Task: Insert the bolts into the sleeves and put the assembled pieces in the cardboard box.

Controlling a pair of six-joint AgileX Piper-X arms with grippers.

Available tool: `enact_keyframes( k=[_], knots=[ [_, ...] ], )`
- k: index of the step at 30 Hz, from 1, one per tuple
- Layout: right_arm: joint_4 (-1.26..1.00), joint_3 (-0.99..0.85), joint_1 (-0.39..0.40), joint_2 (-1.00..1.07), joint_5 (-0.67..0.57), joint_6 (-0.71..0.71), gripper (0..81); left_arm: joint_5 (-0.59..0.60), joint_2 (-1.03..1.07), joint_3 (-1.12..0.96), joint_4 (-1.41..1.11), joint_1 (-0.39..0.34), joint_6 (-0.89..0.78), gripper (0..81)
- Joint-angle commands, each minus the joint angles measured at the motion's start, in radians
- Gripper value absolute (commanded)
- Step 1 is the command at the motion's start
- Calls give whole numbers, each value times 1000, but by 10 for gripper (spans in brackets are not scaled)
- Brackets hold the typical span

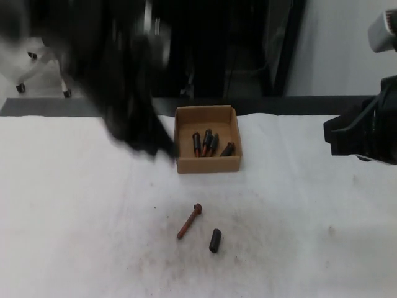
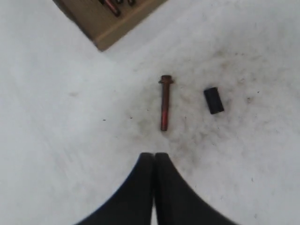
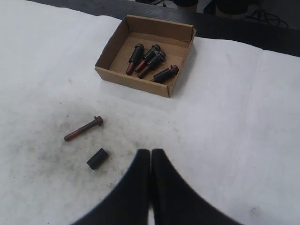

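Note:
A copper-coloured bolt lies loose on the white cloth, with a short black sleeve beside it, apart from it. The cardboard box farther back holds several bolts fitted in black sleeves. My left gripper is shut and empty, hovering short of the bolt's tip. My right gripper is shut and empty, off to the right of the sleeve. In the high view a blurred black arm hangs left of the box.
The white cloth covers the bench, stained dark around the loose parts. A black strip runs along the far edge. The other arm's black body sits at the right edge.

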Motion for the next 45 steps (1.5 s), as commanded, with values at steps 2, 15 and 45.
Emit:
enact_keyframes(
  k=[2,15,45],
  knots=[
    [1,-6,-3,-8,4,2,6,48,-87,272,-368,-26,-96,3],
    [0,-6,1,-8,-5,46,6,86,353,-10,-172,-18,-21,3],
    [29,-6,1,-9,-5,22,6,116,571,-233,-99,-61,-118,231]
  ],
)
